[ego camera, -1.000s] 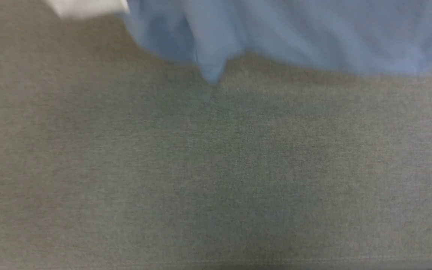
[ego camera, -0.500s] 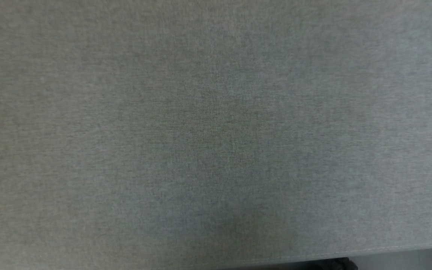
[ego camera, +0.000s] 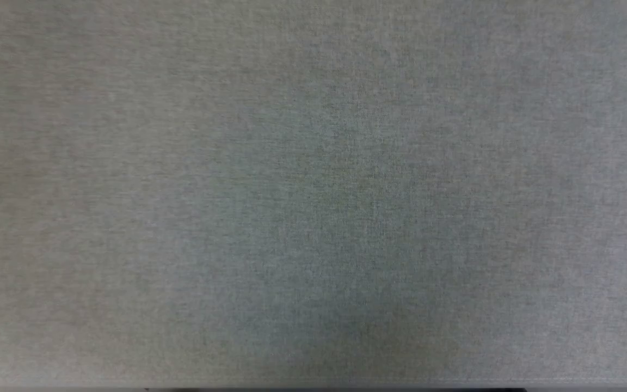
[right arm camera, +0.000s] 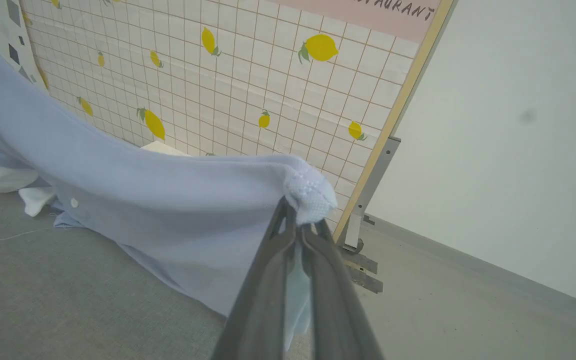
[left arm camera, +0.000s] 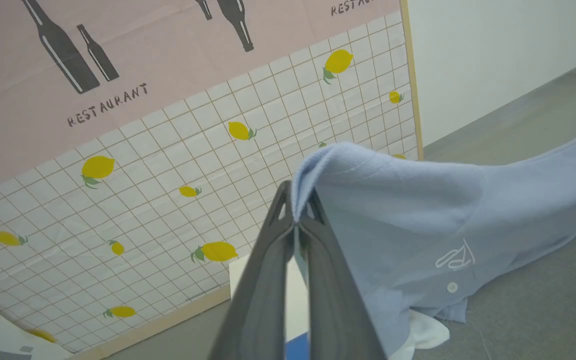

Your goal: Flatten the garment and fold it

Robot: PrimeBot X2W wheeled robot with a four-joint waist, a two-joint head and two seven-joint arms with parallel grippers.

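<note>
Head view has shifted along the table cover (ego camera: 313,196); left gripper (left arm camera: 296,227) and right gripper (right arm camera: 299,231) clamp the garment (left arm camera: 418,215), raised, stretched between them: flattening underway, folding untouched.

garment (left arm camera: 408,210): 1 pc
grippers: 2, left gripper (left arm camera: 295,215) + right gripper (right arm camera: 298,225)
chest logo (left arm camera: 455,257): 1
white btn (left arm camera: 452,287): 1 per wrist view

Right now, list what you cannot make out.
- Left wrist view: shirt runs off the right edge; left gripper covers its pinched fold.
- Right wrist view: shirt runs off the left edge; right gripper covers its pinched corner.
- Head view: dark strip at the bottom edge, cut off.
</note>
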